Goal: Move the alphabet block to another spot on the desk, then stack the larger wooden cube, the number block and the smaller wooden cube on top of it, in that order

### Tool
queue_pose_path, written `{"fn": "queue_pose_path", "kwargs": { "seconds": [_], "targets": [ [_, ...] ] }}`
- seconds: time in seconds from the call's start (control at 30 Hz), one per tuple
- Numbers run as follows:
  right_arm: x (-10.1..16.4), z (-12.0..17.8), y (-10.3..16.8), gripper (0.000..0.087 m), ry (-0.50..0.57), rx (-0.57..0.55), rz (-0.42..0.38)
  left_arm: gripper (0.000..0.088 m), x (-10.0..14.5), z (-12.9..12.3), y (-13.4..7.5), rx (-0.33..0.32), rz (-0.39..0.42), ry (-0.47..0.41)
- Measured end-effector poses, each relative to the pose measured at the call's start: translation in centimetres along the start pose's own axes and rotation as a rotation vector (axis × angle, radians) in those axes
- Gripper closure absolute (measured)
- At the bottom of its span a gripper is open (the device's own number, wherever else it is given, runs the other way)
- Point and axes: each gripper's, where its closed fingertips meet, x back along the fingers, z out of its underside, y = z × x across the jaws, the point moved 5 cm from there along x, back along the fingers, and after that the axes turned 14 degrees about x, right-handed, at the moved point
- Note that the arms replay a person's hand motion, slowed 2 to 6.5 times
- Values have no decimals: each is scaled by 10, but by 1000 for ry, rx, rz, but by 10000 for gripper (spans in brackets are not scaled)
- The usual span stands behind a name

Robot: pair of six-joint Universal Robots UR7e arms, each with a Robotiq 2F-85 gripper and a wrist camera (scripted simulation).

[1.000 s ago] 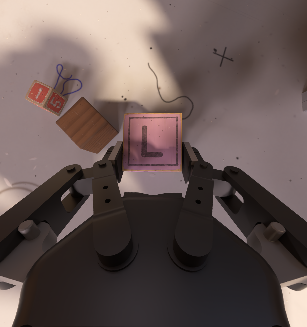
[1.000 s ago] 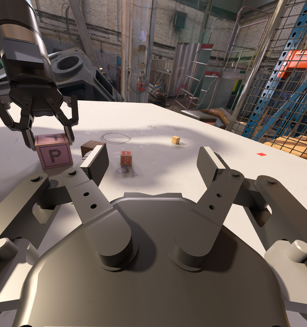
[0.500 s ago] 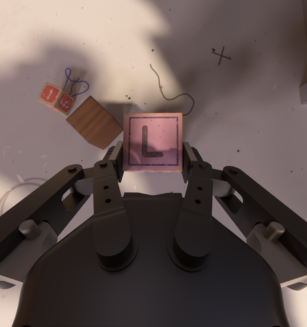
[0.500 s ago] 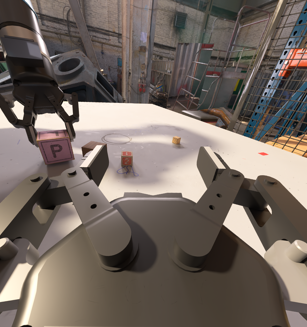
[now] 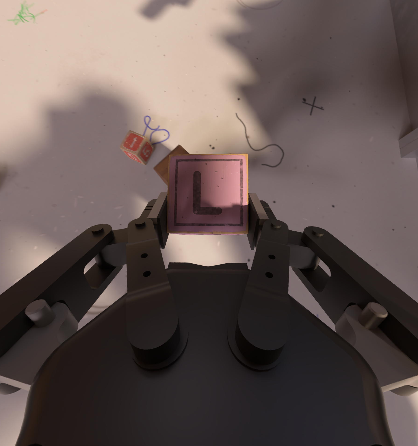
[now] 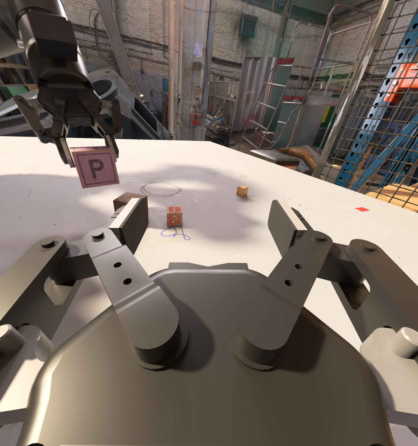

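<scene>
- Your left gripper (image 5: 207,218) is clamped on the pink wooden alphabet block (image 5: 207,194), one finger pad (image 5: 160,212) flat against each side face.
- You hold the block in the air above the white desk (image 6: 227,169), over the dark brown larger wooden cube (image 6: 126,201).
- Your right gripper (image 6: 208,217) is spread wide, holding nothing.

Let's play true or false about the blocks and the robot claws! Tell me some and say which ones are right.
1. The left gripper holds the pink alphabet block up off the desk. True.
2. The right gripper is squeezing the red number block. False: it is open and empty.
3. The smaller wooden cube sits on the number block. False: it rests alone on the desk.
4. The larger wooden cube rests on the desk. True.
</scene>
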Motion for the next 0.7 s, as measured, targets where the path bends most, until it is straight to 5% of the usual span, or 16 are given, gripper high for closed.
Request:
{"fn": "queue_pose_path", "kwargs": {
  "seconds": [0.4, 0.7],
  "targets": [
    [0, 0, 0, 20, 0, -4, -2, 355, 23, -39, 33, -35, -13, -44],
    [-1, 1, -1, 20, 6, -11, -6, 355, 9, -70, 55, -78, -25, -42]
  ]
}}
